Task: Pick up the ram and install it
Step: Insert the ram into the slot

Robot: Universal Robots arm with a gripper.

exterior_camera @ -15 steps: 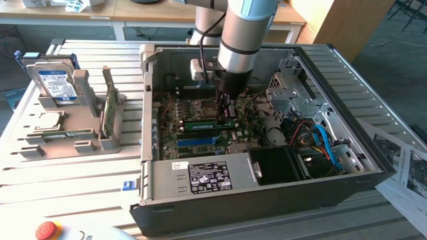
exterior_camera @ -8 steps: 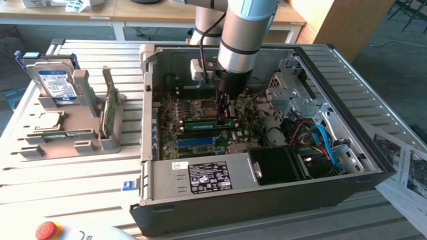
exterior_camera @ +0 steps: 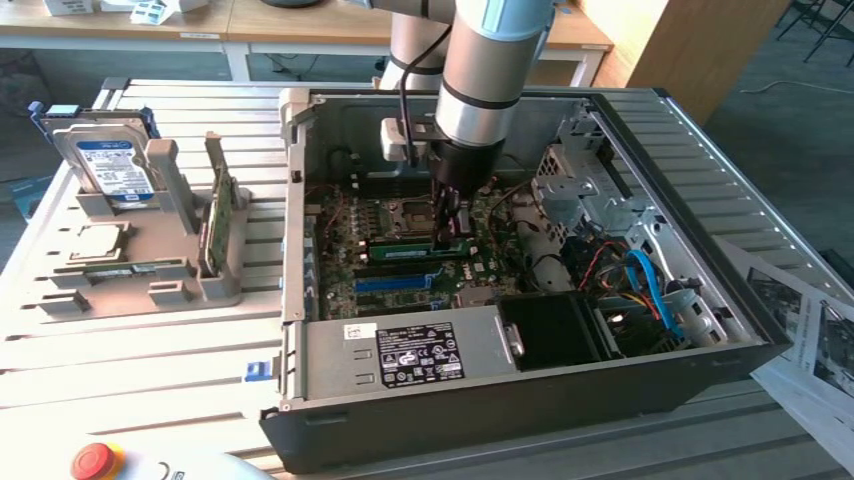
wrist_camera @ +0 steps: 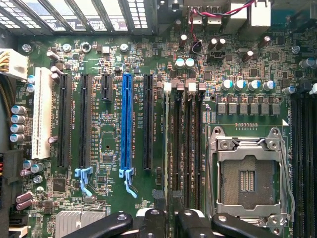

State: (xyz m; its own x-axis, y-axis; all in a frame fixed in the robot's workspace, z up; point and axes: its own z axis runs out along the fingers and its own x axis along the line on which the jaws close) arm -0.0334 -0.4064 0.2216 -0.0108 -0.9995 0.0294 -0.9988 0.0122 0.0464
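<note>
Gripper [exterior_camera: 451, 236] is letting go of the ram [exterior_camera: 407, 247], which sits edge-down in the memory slots [wrist_camera: 185, 148], at 6 o'clock from the CPU socket [exterior_camera: 418, 212] in the exterior view. It should be level, lined up with one slot, and pressed straight down.

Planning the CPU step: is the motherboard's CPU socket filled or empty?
Empty: the CPU socket shows bare contacts, with no chip seated.

The gripper [wrist_camera: 170, 218] is being cut off by the wrist picture's edge. In the exterior view it is hiding part of the ram [exterior_camera: 398, 247], and the arm [exterior_camera: 487, 60] is covering the motherboard [exterior_camera: 350, 225] behind it.
</note>
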